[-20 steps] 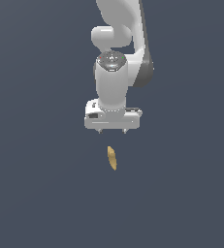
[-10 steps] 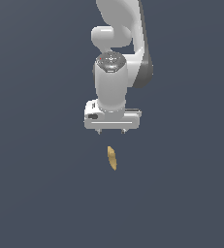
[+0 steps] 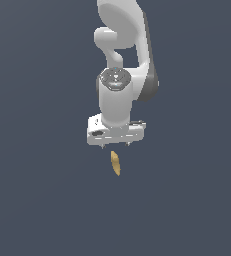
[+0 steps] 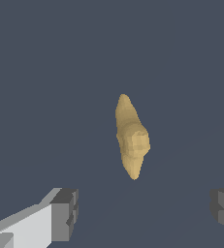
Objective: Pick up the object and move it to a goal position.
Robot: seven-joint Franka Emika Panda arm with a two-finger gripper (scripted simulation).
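You see only a plain dark grey floor (image 3: 37,200) around the object (image 3: 116,163); nothing stands between it and the gripper (image 3: 115,145). The object lies just below the gripper in the middle of the exterior view, not touching it. In the wrist view the object (image 4: 131,138) is in the centre, and the two fingers (image 4: 65,214) are spread wide apart, holding nothing. The far finger is cut off by the frame edge.
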